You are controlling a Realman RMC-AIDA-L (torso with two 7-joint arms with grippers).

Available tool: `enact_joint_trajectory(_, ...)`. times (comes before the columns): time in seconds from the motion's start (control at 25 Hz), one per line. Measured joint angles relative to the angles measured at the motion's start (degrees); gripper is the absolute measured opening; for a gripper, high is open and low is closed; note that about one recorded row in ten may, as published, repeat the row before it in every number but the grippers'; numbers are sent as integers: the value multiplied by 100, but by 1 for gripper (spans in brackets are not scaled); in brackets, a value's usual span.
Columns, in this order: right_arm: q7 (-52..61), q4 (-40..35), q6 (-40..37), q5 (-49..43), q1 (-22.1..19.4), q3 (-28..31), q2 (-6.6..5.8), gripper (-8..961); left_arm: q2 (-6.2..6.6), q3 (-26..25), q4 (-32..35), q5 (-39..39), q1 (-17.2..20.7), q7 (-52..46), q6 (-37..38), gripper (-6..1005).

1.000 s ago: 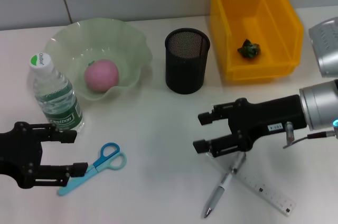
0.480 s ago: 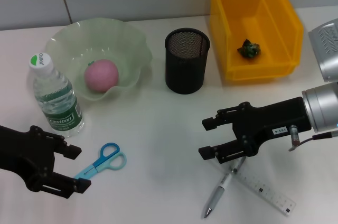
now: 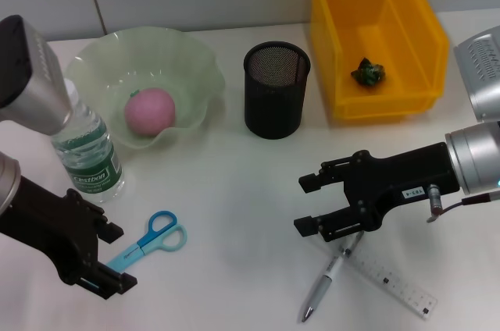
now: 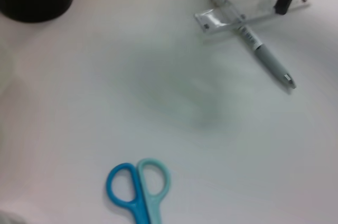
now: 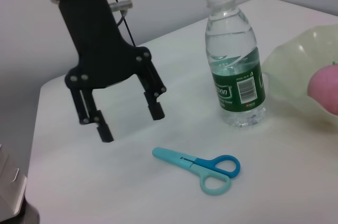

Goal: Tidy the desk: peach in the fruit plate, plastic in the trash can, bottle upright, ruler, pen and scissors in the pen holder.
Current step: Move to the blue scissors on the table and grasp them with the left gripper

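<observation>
Left gripper (image 3: pixel 109 257), jaws apart, hangs just left of the scissors (image 3: pixel 144 247) lying flat near the bottle (image 3: pixel 84 147). Right gripper (image 3: pixel 310 204), also spread, hovers over the crossed pen (image 3: pixel 328 276) and ruler (image 3: pixel 391 276). Risk: flat blades may slip from the closing fingers.

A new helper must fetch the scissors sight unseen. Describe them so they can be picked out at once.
Start at the pale green fruit plate holding the pink peach, then drop to the upright water bottle in front of it. The scissors lie flat on the desk just beyond, by the open left gripper: the only blue thing, with two loop handles.
</observation>
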Motion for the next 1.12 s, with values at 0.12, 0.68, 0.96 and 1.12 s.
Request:
enact_joint_trajectory(0.12,-23,-5,-12,-7,20,0,0,764,-6,142,5,207,-76,-111,-114,749)
enact_joint_trajectory(0.68,0,-57,-41,-215,148,-7,3,764,-26,798,-324,559,-351,-719,-797,745)
enact_joint_trajectory(0.96,4,-69,-40,-223,195,21,-1,764,-32,1116,-482,559,-405,-789,-1164,743)
enact_joint_trajectory(1.12,6,-71,-34,-223,225,21,4,764,-31,1239,-665,559,-425,-833,-1326,742)
